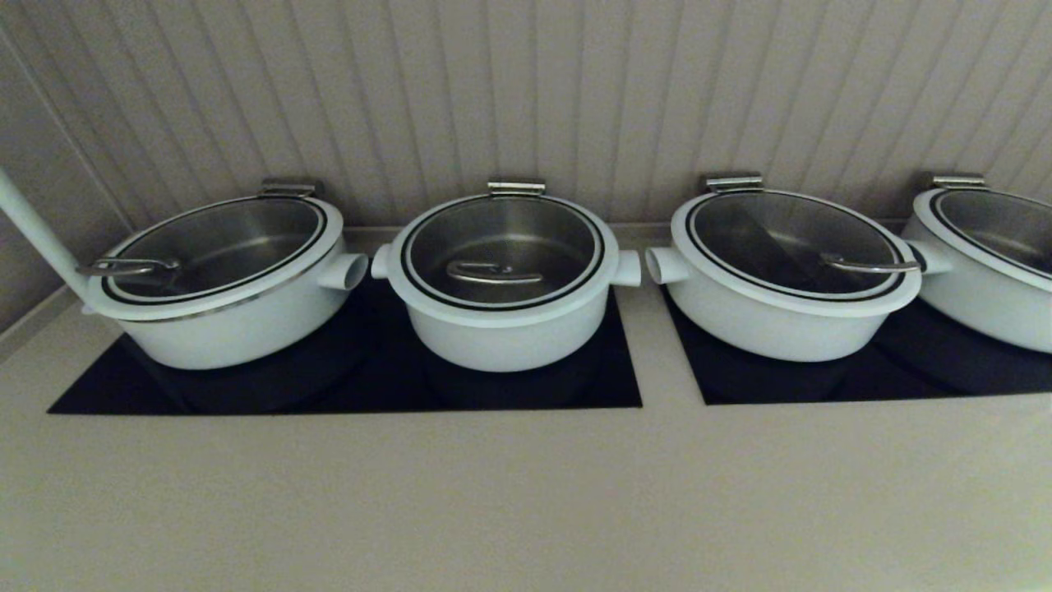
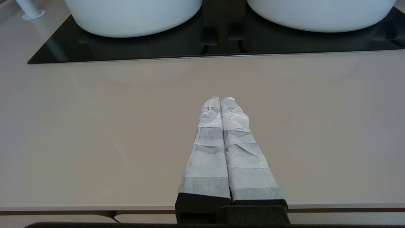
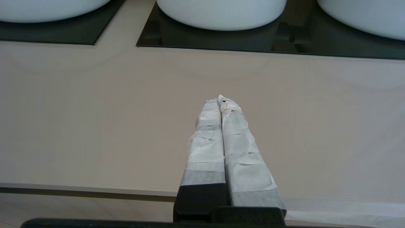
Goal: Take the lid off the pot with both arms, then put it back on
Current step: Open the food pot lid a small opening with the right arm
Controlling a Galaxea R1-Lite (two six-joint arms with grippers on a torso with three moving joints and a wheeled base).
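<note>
The pot is white and stands second from the left on a black cooktop. Its stub handles point left and right. The lid sits closed on it, with the curved steel bar handle at its centre. Neither arm shows in the head view. My left gripper is shut and empty, low over the beige counter near its front edge; the pot's base lies ahead of it. My right gripper is also shut and empty over the counter, with the pot's base far off to one side.
A wider white pot stands left of the task pot. Two more wide pots stand to the right on a second cooktop. A white pole rises at far left. A ribbed wall stands behind, and the beige counter lies in front.
</note>
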